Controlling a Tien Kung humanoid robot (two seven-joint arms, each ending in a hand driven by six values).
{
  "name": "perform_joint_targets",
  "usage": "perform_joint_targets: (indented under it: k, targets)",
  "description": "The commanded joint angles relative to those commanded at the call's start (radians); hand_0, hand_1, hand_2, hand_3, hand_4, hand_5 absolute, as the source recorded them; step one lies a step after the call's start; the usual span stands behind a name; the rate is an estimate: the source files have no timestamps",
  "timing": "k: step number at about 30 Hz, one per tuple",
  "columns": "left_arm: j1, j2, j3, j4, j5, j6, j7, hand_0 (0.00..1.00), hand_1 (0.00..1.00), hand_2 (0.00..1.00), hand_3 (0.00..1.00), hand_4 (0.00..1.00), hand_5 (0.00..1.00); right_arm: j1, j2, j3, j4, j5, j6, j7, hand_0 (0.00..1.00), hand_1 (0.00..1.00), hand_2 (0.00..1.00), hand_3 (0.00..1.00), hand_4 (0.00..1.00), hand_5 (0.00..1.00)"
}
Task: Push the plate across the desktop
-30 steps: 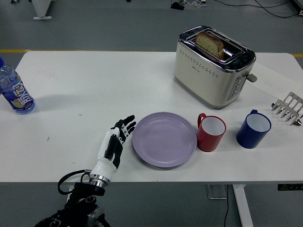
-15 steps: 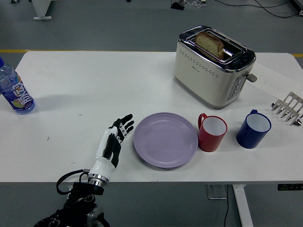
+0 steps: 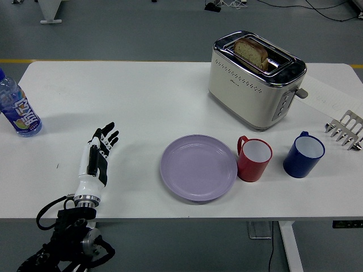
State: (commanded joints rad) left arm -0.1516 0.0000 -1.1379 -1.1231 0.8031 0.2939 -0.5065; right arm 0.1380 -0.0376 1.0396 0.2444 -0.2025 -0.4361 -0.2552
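We note the lavender plate (image 3: 198, 166) sits near the table's (image 3: 142, 96) front edge, almost touching the red mug (image 3: 254, 159) on its right; open tabletop lies to its left and behind. The bottle (image 3: 17, 110) label print is unreadable. Left hand (image 3: 97, 158) lies flat, fingers extended, empty, well apart from the plate.

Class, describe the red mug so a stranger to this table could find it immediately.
Start at the cream toaster holding bread. Just in front of it stand two mugs, right of the lilac plate. The red mug almost touches the plate; the blue mug stands further right.
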Motion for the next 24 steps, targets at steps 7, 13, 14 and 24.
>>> perform_joint_targets:
  k: [7, 13, 14, 24]
  targets:
    - [0.030, 0.014, -0.174, -0.032, 0.036, -0.066, 0.087, 0.764, 0.743, 0.741, 0.681, 0.475, 0.998, -0.006, 0.003, -0.005, 0.000, 0.012, 0.000, 0.004, 0.551, 0.452, 0.589, 0.584, 0.309, 0.478]
    - [0.049, 0.083, -0.261, -0.058, 0.098, -0.165, 0.226, 0.753, 0.743, 0.733, 0.679, 0.480, 0.998, -0.005, 0.005, -0.010, -0.001, 0.021, 0.002, 0.007, 0.551, 0.451, 0.589, 0.584, 0.309, 0.479]
    - [0.053, 0.096, -0.282, -0.065, 0.102, -0.189, 0.252, 0.753, 0.743, 0.733, 0.679, 0.480, 0.998, -0.004, 0.005, -0.012, -0.001, 0.026, 0.002, 0.008, 0.551, 0.451, 0.589, 0.584, 0.309, 0.479]
    - [0.053, 0.142, -0.406, -0.096, 0.051, -0.313, 0.384, 0.735, 0.741, 0.723, 0.677, 0.497, 0.998, 0.000, 0.006, -0.013, 0.000, 0.028, 0.002, 0.006, 0.552, 0.451, 0.590, 0.584, 0.309, 0.480]
